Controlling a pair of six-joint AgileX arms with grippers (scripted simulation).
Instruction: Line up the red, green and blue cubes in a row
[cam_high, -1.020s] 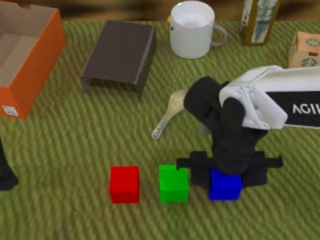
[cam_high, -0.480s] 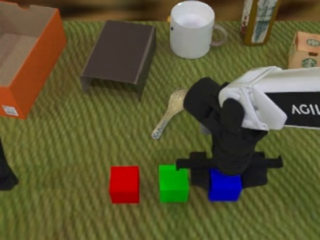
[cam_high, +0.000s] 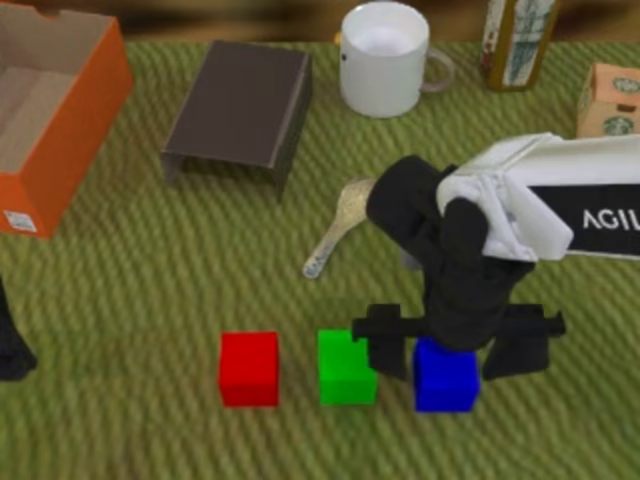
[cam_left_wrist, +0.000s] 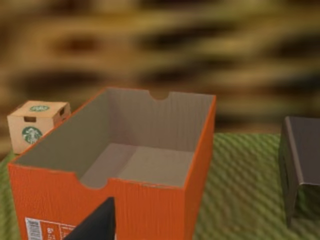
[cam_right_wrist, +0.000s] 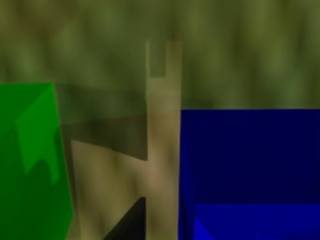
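- Right gripper (cam_high: 448, 352), lower right of centre in the top view, straddles the blue cube (cam_high: 446, 376); fingers spread wide, one dark finger each side with a visible gap, nothing clamped.
- Blue cube sits on the green mat (cam_high: 150, 300) at the right end of the row, its upper edge partly under the gripper body.
- Right wrist view: blue cube (cam_right_wrist: 250, 170) fills the lower right, green cube (cam_right_wrist: 30, 165) the lower left, a strip of mat between them; a dark finger tip (cam_right_wrist: 127, 222) shows at the bottom edge, not touching either cube.
- Green cube (cam_high: 346, 368) is just beside the blue one to its left, a narrow gap between.
- Red cube (cam_high: 249, 369) lies further left, apart from green, on about the same line.
- Spoon (cam_high: 338, 226) lies tilted above the cubes, mid frame.
- Dark grey stand (cam_high: 240, 105) upper left of centre; white mug (cam_high: 385, 58) top centre; bottle (cam_high: 518, 40) top right; tan carton (cam_high: 612, 100) at the right edge.
- Orange box (cam_high: 60, 110) upper left, open and empty in the left wrist view (cam_left_wrist: 150, 145).
- Left gripper (cam_high: 12, 345) parked at the left edge; finger state cannot tell.
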